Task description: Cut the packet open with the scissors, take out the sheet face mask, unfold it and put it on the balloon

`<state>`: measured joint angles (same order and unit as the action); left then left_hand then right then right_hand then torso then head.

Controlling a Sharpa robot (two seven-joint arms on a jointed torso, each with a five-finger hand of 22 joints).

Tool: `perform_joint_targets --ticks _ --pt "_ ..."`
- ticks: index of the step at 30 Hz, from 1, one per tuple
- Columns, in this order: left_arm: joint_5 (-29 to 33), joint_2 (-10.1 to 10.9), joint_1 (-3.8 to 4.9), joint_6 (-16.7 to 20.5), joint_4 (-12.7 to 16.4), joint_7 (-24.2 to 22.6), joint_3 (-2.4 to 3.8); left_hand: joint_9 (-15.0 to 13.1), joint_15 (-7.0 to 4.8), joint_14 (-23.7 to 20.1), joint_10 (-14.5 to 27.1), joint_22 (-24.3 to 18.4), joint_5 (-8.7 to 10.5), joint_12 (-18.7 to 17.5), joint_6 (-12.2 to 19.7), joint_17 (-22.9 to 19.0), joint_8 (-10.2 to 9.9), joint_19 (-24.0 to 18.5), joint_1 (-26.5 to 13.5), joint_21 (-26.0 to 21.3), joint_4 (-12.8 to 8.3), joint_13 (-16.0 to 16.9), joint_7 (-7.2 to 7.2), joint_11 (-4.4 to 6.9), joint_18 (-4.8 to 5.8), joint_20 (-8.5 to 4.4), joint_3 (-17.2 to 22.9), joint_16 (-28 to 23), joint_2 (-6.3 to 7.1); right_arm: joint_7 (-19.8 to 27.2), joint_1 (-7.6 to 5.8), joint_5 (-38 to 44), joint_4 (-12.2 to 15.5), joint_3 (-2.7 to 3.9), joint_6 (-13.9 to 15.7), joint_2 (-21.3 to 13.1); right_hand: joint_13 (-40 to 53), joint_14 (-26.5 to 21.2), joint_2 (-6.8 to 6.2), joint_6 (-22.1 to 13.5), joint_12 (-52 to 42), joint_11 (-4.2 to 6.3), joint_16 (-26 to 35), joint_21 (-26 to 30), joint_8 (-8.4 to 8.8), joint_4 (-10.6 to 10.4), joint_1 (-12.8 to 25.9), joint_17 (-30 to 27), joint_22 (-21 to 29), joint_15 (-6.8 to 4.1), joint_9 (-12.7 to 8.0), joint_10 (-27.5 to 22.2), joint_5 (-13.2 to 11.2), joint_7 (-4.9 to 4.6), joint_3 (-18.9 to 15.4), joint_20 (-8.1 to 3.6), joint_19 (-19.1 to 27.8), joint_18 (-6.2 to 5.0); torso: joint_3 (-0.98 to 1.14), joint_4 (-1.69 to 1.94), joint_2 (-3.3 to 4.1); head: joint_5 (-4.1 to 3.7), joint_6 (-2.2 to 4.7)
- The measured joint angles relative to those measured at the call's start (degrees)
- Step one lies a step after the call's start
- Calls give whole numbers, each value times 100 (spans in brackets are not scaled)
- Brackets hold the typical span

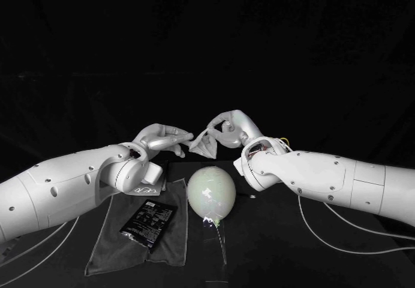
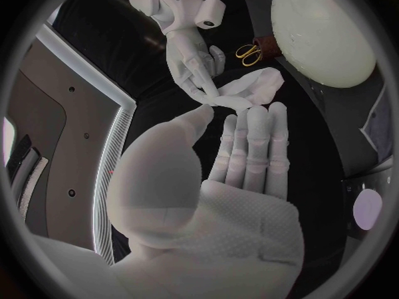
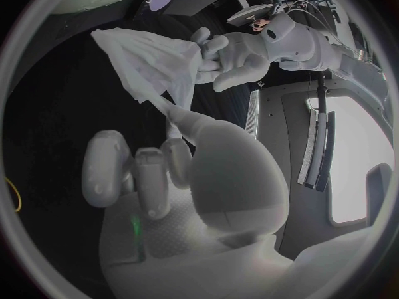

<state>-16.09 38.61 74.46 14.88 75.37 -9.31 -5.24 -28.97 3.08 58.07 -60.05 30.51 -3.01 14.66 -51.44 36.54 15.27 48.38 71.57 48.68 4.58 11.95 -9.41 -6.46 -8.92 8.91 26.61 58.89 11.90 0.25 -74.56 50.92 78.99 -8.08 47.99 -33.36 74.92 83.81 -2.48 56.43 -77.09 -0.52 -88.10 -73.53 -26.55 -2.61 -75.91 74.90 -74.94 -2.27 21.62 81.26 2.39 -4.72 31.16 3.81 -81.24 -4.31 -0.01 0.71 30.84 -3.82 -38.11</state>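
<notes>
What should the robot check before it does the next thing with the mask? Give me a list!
1. Is the mask out of the packet: ok; the packet lies on the cloth.
2. Both hands holding it: ok; the left hand and the right hand pinch it in the air.
3. Fully unfolded: not ok; it is bunched and folded.
4. Is the balloon bare and untouched: ok.
5. Are the scissors put down: ok; they lie near the balloon.
6. Eye holes facing the right way: cannot tell.

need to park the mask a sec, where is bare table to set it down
Bare table lies right of the balloon, below the right arm, bordered by thin cables. Left of the balloon is crowded: the cloth carries the packet.
</notes>
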Motion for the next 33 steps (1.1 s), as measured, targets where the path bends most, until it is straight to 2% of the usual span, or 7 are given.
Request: perform_joint_targets --ticks 6,14,22,25,27,29,33 --pt "-196 -6 -30 69 -24 -71 -6 88 100 -432 319 -157 0 134 53 -119 -43 -182 140 -299 99 26 -53 -90 2 124 -187 -153 11 -90 -19 -18 15 3 -21 -6 -2 3 0 11 0 1 -15 -19 -10 9 0 0 3 -3 0 1 7 3 9 0 0 0 1 -1 -1 -4 12" --pt "-602 -39 -94 263 -76 -124 -18 168 206 -778 707 -307 0 231 132 -235 -66 -264 340 -554 152 21 -74 -175 6 207 -412 -220 50 -182 -27 -30 57 5 -25 -30 1 21 -1 25 -23 1 -14 -53 -16 25 0 2 2 -21 0 42 24 0 25 -1 0 1 3 1 2 -4 5" --pt "-1237 -74 -147 558 -91 -156 -22 239 347 -1119 1020 -461 0 330 233 -353 -66 -374 657 -826 86 -41 -34 -307 7 317 -641 -256 81 -257 -28 -36 70 6 -15 -39 3 21 -2 25 -23 1 -11 -53 -19 41 0 5 0 -21 0 42 24 0 40 -21 -20 2 3 4 3 -10 -2" --pt "-1533 -77 -168 642 -80 -179 -21 248 339 -1170 1040 -488 0 388 230 -379 -66 -385 737 -862 66 -41 -30 -326 -12 328 -678 -256 70 -280 -28 -37 79 7 -8 -39 3 21 -7 24 -23 12 -10 -85 -21 64 6 5 -1 -21 0 53 23 0 62 -21 -20 3 3 6 3 -10 -5" --pt "-1697 -77 -187 670 -63 -194 -21 246 327 -1183 1015 -506 0 463 113 -393 -14 -395 737 -891 105 -40 -4 -302 -65 338 -717 -256 71 -290 -28 -38 90 8 -3 -37 3 21 -25 24 -23 22 -10 -86 -22 65 24 5 -1 -21 0 63 23 0 63 -21 -20 3 3 5 3 -10 -7" --pt "-1781 -78 -200 673 -50 -207 -21 232 299 -1211 830 -521 0 598 -48 -401 83 -395 682 -924 177 -9 -1 -210 -82 338 -789 -256 15 -298 -28 -38 99 8 1 -36 2 21 -25 23 -23 23 -14 -86 -23 65 24 5 -1 -21 0 64 23 0 63 -21 -20 3 3 4 3 -10 -8" --pt "-1831 -84 -221 655 -31 -241 -21 256 205 -1118 460 -548 0 814 -180 -423 103 -362 271 -952 518 51 48 -80 -83 370 -955 -215 -56 -309 -28 -39 110 9 12 -36 1 21 -32 21 -23 24 -33 -86 -30 65 31 4 -1 -20 0 65 23 -1 64 -21 -20 4 3 4 3 -16 -13"
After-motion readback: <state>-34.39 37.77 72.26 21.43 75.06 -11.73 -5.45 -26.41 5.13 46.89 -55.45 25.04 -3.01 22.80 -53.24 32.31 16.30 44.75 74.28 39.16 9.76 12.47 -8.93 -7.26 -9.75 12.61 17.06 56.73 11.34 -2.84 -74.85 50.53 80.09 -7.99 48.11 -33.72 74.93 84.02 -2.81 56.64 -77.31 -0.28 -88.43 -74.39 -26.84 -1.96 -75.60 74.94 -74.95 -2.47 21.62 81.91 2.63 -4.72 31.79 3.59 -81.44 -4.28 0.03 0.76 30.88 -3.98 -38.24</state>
